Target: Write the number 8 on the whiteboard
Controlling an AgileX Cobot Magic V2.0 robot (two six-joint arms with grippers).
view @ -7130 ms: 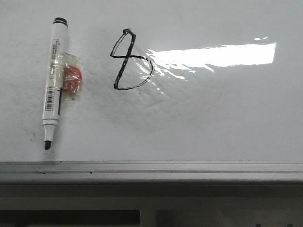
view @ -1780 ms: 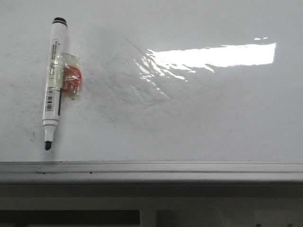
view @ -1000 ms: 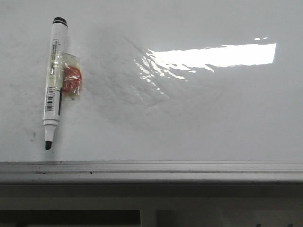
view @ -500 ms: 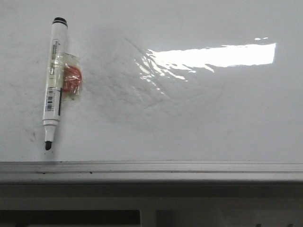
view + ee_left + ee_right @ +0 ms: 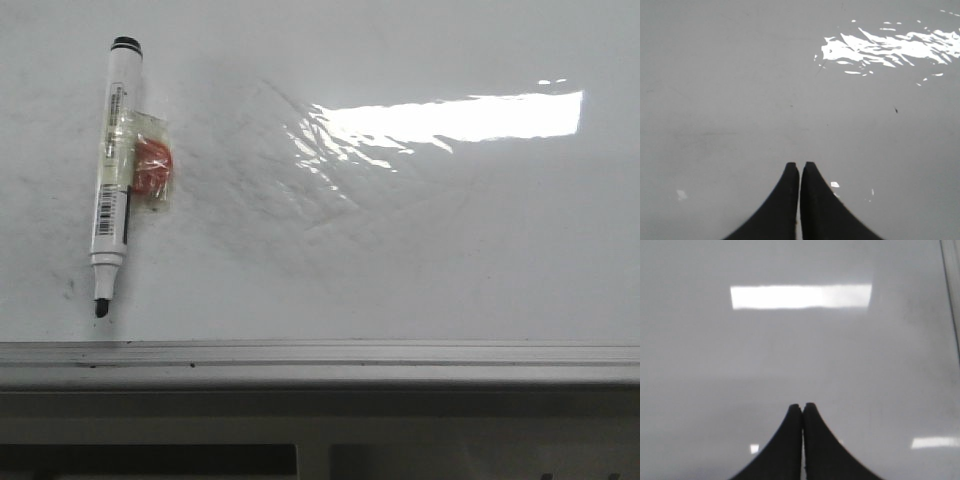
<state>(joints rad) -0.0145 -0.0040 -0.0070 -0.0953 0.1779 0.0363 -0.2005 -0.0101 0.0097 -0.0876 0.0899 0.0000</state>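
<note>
Two black grippers, left [image 5: 800, 165] and right [image 5: 803, 405], are hovering fully closed, gripping nothing. Only faint grey smudges are showing on the glossy white whiteboard [image 5: 450, 260]. The white black-tipped marker [image 5: 112, 170] is lying lengthwise, tip pointing toward the near frame.

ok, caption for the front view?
Uncapped marker lying on the smudged whiteboard, no 8 visible, no grippers in frame.

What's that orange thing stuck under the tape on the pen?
A small crumpled orange piece sits under clear tape beside the marker on the whiteboard. What it is, I can't tell.

Robot test bench: bare glossy whiteboard [image 5: 420, 250] in grey frame, lone taped marker [image 5: 112, 170].
</note>
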